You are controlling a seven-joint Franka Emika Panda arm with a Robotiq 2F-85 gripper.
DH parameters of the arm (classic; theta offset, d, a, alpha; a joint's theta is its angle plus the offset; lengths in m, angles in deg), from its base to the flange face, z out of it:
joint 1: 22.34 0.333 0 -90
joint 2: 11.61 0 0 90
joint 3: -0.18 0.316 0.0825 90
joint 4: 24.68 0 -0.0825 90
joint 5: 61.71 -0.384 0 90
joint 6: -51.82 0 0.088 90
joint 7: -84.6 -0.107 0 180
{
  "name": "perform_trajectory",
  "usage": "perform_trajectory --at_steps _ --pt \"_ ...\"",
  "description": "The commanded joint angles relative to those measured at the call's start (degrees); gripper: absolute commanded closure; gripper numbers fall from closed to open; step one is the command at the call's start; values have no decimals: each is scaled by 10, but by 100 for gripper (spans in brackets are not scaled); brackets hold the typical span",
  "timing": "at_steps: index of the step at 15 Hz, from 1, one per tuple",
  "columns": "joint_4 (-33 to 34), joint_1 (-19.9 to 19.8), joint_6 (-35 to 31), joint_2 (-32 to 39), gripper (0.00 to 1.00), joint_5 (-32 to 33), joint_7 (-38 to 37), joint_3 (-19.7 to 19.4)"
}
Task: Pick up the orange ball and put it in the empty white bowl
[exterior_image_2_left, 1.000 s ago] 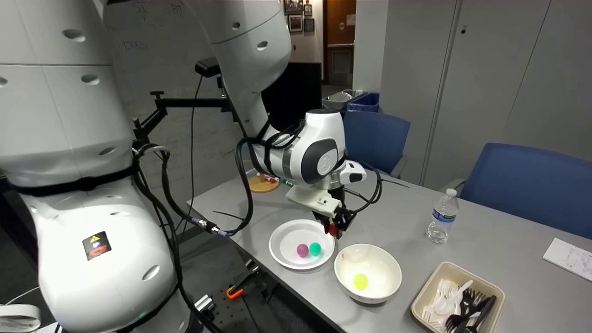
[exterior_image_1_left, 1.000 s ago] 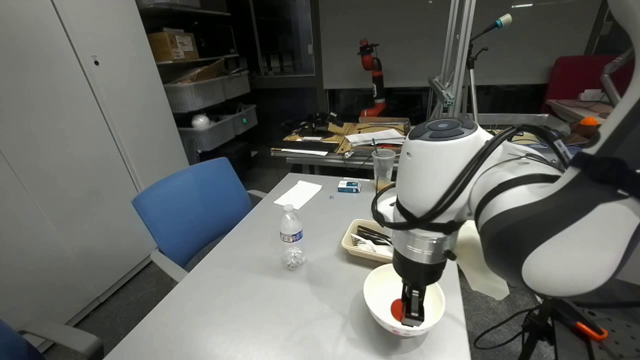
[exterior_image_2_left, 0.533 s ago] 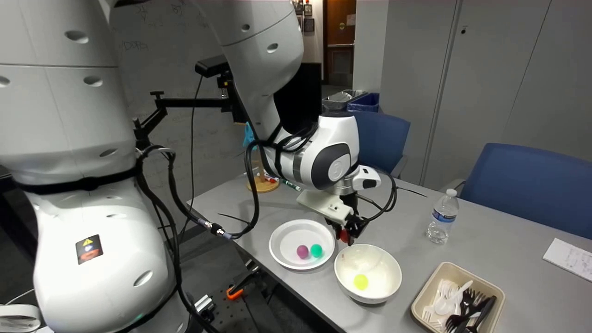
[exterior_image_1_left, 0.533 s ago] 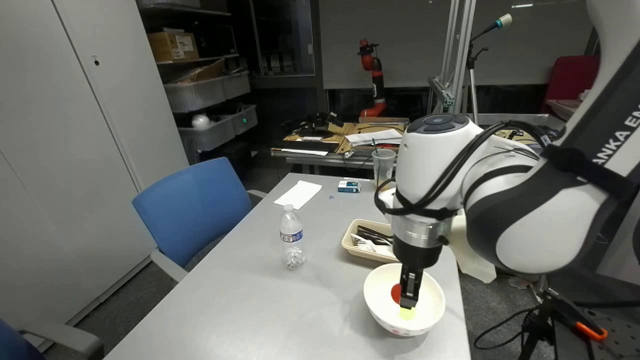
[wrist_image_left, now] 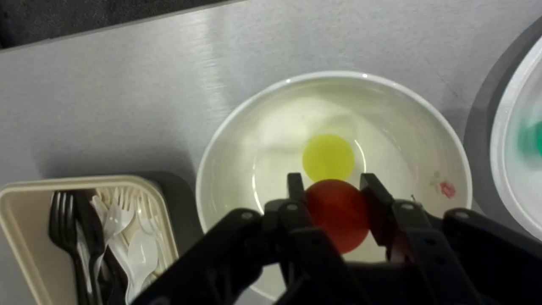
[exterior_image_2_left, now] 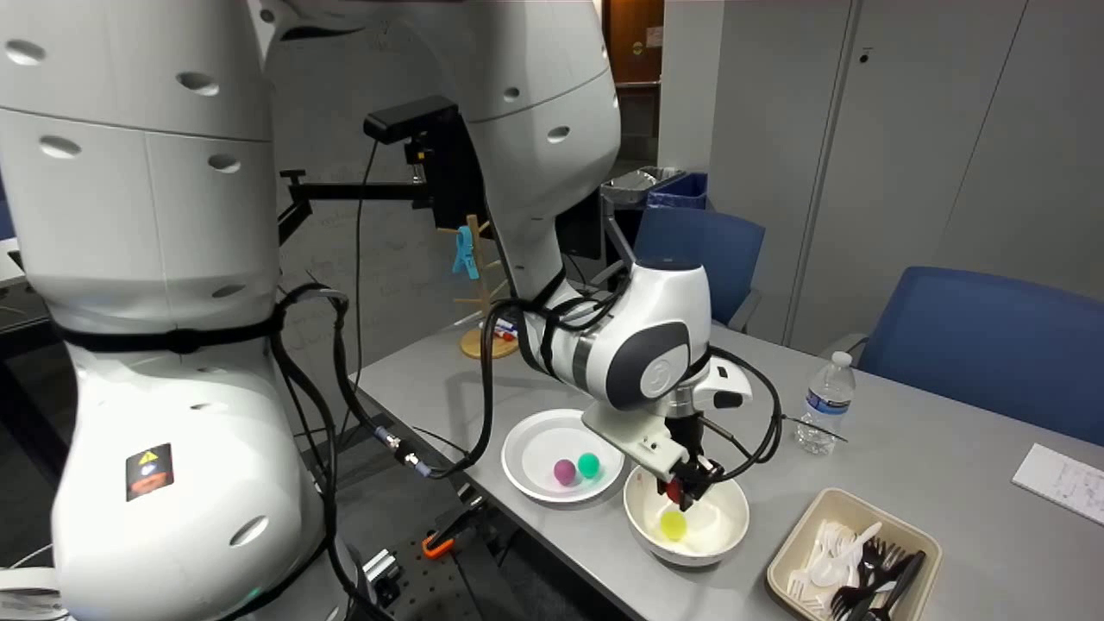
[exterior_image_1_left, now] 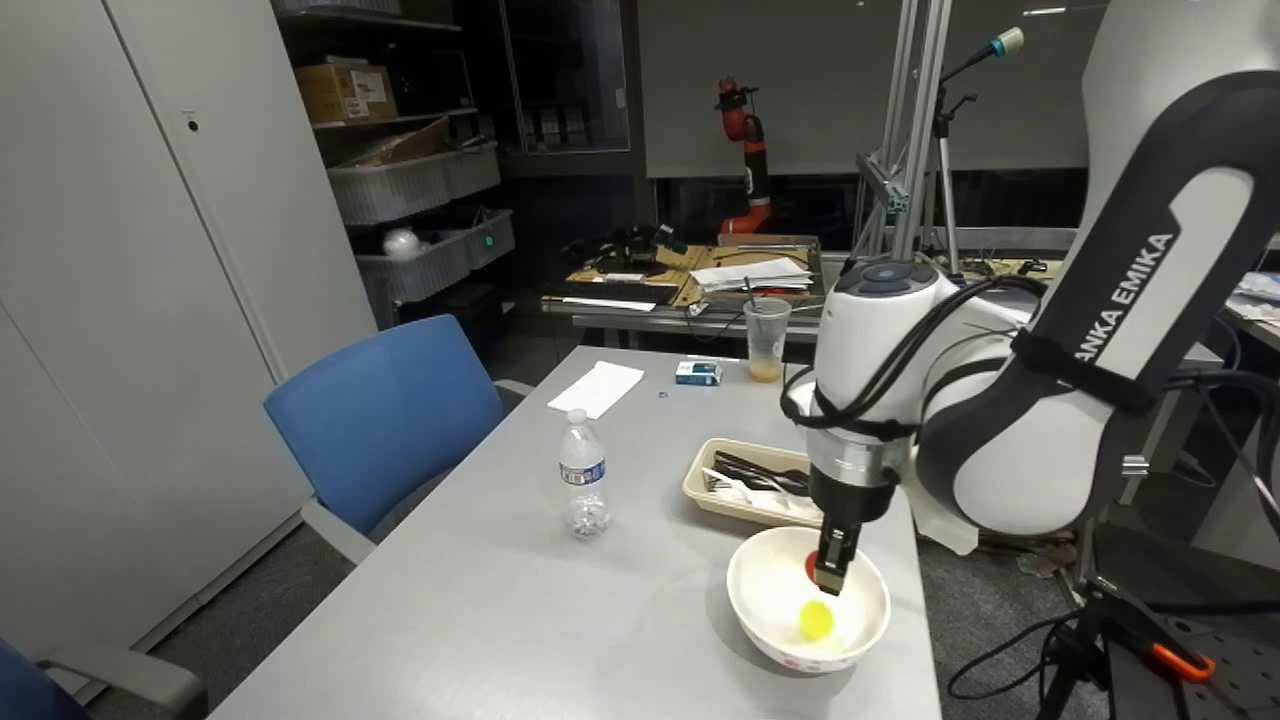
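Note:
The orange ball, red-orange in these frames, is pinched between the fingers of my gripper [wrist_image_left: 332,182]. The ball shows in the wrist view [wrist_image_left: 337,218] and in both exterior views [exterior_image_1_left: 812,567] [exterior_image_2_left: 673,492]. The round white bowl [wrist_image_left: 226,169] lies below the gripper; it also shows in both exterior views [exterior_image_1_left: 745,600] [exterior_image_2_left: 636,513]. A yellow ball [wrist_image_left: 326,154] lies inside the bowl. The gripper [exterior_image_1_left: 829,582] is over the bowl's opening with the ball held above the bottom. The fingers hide part of the ball's sides.
A white plate [exterior_image_2_left: 522,470] with a purple ball [exterior_image_2_left: 564,472] and a green ball [exterior_image_2_left: 588,466] stands beside the bowl. A beige tray [exterior_image_2_left: 783,565] of cutlery is on the bowl's other side. A water bottle [exterior_image_1_left: 583,480] stands further off. The table edge is near the bowl.
The gripper has moved from above the plate's edge to over the bowl, carrying the ball, and is lower in an exterior view. The bowl and yellow ball have stayed put.

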Motion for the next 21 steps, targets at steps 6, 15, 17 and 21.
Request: perform_trajectory --at_steps 6,15,17,21 --pt "7 30 -90 100 30 -32 -26 -29" --pt "11 36 -160 134 0 -96 -19 -21" --pt "11 31 -178 139 0 -109 -17 -13" --pt "11 32 -191 146 0 -124 -11 -11"
